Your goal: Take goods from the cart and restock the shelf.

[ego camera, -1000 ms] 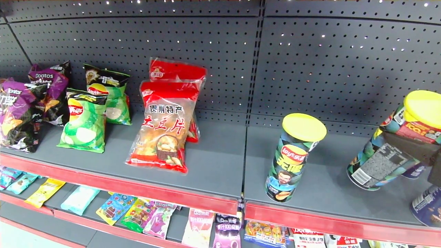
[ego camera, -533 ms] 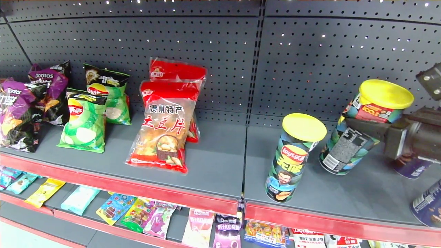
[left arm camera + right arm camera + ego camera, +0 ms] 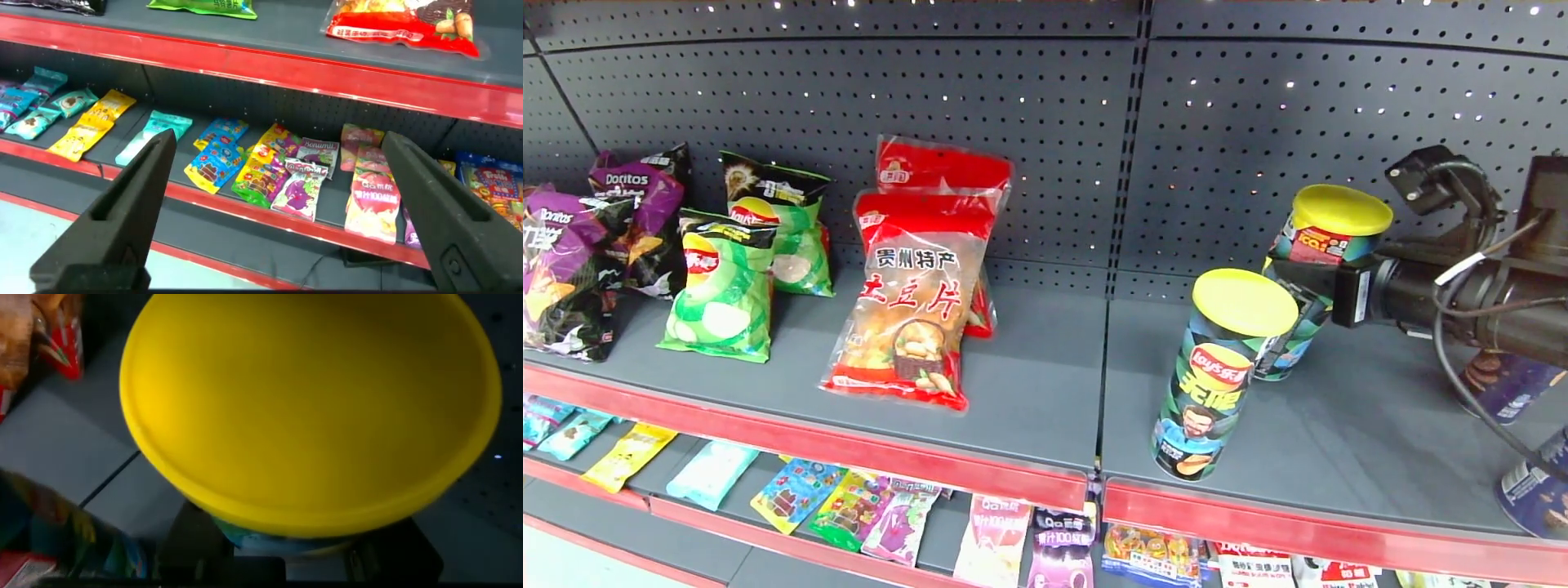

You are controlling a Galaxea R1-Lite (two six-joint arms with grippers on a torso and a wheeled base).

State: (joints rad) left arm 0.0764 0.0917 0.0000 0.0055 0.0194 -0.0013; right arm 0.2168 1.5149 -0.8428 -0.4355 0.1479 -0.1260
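Note:
A chip can with a yellow lid (image 3: pixel 1225 371) stands upright near the front of the grey shelf (image 3: pixel 1356 433). Just behind it and to its right, a second matching can (image 3: pixel 1331 233) hangs tilted, its base low over the shelf board. My right gripper (image 3: pixel 1308 287) comes in from the right and is shut on this can's body. The right wrist view looks down on that can's yellow lid (image 3: pixel 310 408), with dark fingers (image 3: pixel 196 551) beside it. My left gripper (image 3: pixel 278 220) is open with nothing in it, in front of the lower shelf's candy bags (image 3: pixel 286 167).
Red potato-chip bags (image 3: pixel 915 302) lean mid-shelf, green bags (image 3: pixel 727 286) and purple bags (image 3: pixel 580 261) farther left. Dark cans (image 3: pixel 1503 384) stand at the right edge. A red rail (image 3: pixel 1258 523) runs along the shelf front. Bare board lies between the red bags and the cans.
My right arm has carried the tilted can leftward and deeper into the shelf, from the right edge to just behind the standing can. Everything else on the shelf has stayed put.

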